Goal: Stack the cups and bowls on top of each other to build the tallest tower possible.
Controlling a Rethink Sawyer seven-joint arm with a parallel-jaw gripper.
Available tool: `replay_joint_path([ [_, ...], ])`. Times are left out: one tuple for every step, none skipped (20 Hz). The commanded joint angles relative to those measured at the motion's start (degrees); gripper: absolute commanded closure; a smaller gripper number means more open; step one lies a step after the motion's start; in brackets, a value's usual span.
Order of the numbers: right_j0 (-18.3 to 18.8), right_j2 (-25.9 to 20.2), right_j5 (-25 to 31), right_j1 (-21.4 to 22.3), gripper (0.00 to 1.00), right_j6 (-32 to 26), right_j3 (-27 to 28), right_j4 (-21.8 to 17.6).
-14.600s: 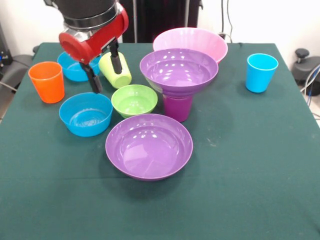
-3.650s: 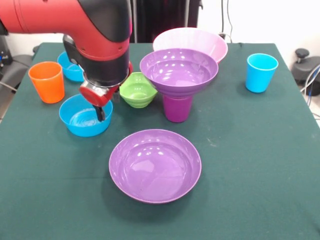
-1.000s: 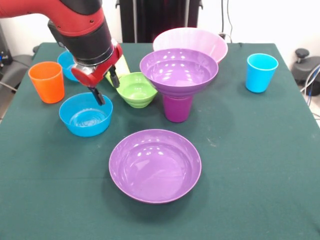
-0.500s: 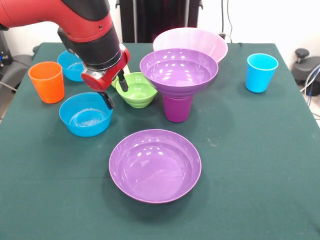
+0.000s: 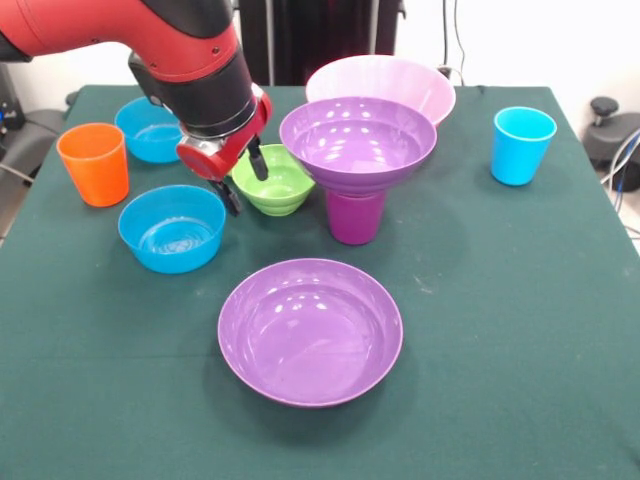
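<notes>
My gripper [image 5: 245,182] is open at the left rim of the small green bowl [image 5: 282,186]; one finger is over the bowl's inside and the other is outside it. To the right, a wide purple bowl [image 5: 358,143] rests on a purple cup [image 5: 354,216]. A second wide purple bowl [image 5: 310,330] lies in front. A blue bowl [image 5: 172,228] sits left of the gripper, and another blue bowl [image 5: 148,130] is partly hidden behind the arm. An orange cup [image 5: 94,163] is at far left, a light blue cup [image 5: 522,145] at right, and a pink bowl [image 5: 380,82] at the back.
The red and black arm [image 5: 190,70] leans in from the upper left over the left cluster of bowls. The green cloth-covered table [image 5: 500,330] ends close behind the pink bowl.
The gripper has moved right, from above the near blue bowl to the green bowl's left rim. The front purple bowl has shifted forward and a little to the right.
</notes>
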State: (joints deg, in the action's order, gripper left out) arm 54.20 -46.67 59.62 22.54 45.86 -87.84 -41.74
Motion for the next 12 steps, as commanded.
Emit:
replay_joint_path([
  [-1.2,0.0,-1.7,-1.9,0.00,-14.7,-2.8,-4.6],
  [-1.4,0.2,-1.5,-2.1,0.00,-15.0,-2.7,-5.0],
  [-1.5,0.4,-1.1,-2.1,0.00,-15.5,-2.7,-5.2],
  [-1.7,0.5,-0.7,-2.2,0.00,-15.9,-2.8,-5.5],
  [-1.7,0.6,-0.5,-2.1,0.00,-16.1,-2.8,-5.7],
  [-1.9,0.9,0.3,-2.0,0.00,-16.9,-2.9,-6.0],
  [-1.9,0.9,0.5,-2.0,0.00,-17.1,-3.0,-6.1],
  [-1.8,0.9,0.7,-1.9,0.00,-17.4,-3.1,-6.2],
  [-1.9,1.0,0.7,-1.9,0.00,-17.4,-3.1,-6.4],
  [-2.0,1.0,0.8,-2.0,0.00,-17.5,-3.0,-6.5],
  [-2.0,1.0,0.7,-2.1,0.00,-17.4,-3.0,-6.7],
  [-2.0,1.1,0.8,-2.2,0.00,-17.5,-3.0,-6.8],
])
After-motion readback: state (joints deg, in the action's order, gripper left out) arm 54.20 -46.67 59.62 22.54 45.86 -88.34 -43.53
